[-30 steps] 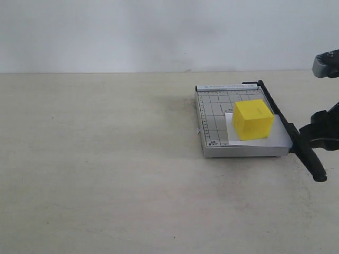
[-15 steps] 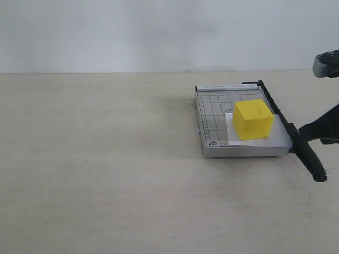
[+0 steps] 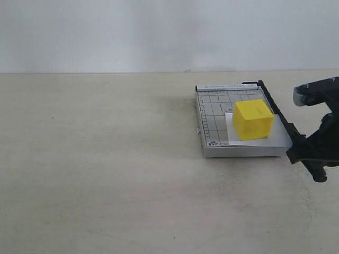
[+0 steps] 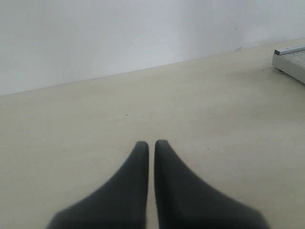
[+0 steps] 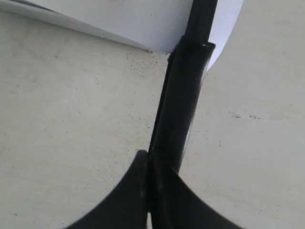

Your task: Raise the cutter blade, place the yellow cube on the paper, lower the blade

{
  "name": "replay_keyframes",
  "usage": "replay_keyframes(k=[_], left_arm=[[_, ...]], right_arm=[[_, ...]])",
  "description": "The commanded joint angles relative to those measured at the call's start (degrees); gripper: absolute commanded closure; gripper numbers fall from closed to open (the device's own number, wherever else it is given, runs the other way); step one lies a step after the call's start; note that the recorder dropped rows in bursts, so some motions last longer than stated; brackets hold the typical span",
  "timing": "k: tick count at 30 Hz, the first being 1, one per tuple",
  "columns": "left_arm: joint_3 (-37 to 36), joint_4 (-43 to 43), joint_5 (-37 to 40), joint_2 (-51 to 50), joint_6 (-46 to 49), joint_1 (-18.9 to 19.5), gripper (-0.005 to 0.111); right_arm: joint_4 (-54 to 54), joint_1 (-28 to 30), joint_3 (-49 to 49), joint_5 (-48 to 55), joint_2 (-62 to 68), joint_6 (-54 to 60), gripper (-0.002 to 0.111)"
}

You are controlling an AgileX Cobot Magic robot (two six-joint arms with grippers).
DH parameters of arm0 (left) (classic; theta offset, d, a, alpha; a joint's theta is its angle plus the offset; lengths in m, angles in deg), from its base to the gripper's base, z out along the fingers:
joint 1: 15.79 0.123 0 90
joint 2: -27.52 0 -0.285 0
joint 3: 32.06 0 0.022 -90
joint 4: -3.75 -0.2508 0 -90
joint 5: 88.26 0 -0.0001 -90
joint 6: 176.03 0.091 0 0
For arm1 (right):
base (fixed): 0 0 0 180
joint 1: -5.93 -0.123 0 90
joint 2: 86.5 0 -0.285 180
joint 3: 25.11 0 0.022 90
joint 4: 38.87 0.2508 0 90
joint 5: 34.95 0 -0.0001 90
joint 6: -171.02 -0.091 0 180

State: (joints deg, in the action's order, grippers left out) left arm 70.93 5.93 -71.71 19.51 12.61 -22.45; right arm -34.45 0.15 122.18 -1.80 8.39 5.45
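Observation:
The yellow cube (image 3: pixel 253 119) rests on the white paper (image 3: pixel 275 138), which lies on the grey gridded trimmer base (image 3: pixel 212 114). The cutter blade (image 3: pixel 274 112) lies down along the base's right edge, and its thick black handle (image 3: pixel 319 174) sticks out past the front corner. My right gripper (image 3: pixel 311 153) sits on top of that handle. In the right wrist view its fingers (image 5: pixel 149 157) are shut together, with the handle (image 5: pixel 183 105) running on beyond the tips and nothing held between them. The paper's corner (image 5: pixel 143 24) shows there too. My left gripper (image 4: pixel 151 143) is shut and empty over bare table, far from the trimmer.
A corner of the trimmer base (image 4: pixel 291 59) shows at the edge of the left wrist view. The pale tabletop (image 3: pixel 106 159) stretches to the left of the trimmer, with a white wall (image 3: pixel 159 32) behind it.
The right arm stayed almost in place while its fingers closed, then came in to the left and lower, onto the blade handle. Blade, cube and paper have not moved.

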Motion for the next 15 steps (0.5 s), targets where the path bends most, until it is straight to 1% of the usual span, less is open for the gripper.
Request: replay_keyframes(k=[1,3,6,12,15], left_arm=[[-0.2,0.0,-0.2,0.2,-0.5,0.2,0.102],[-0.2,0.0,-0.2,0.2,-0.5,0.2,0.102],[-0.2,0.0,-0.2,0.2,-0.5,0.2,0.102],[-0.2,0.0,-0.2,0.2,-0.5,0.2,0.102],[-0.2,0.0,-0.2,0.2,-0.5,0.2,0.102]], right_arm=[[-1.5,-0.1,0.1,-0.6,2.8,0.5,0.108],[-1.4,-0.1,0.1,-0.6,2.2,0.5,0.108],[-1.7,-0.1,0.1,-1.6,-2.0,0.5,0.108],[-1.7,-0.1,0.1,-5.8,-17.4,0.5,0.108],[6.4,-0.1,-2.0,-12.1,-26.8,6.4,0.108]])
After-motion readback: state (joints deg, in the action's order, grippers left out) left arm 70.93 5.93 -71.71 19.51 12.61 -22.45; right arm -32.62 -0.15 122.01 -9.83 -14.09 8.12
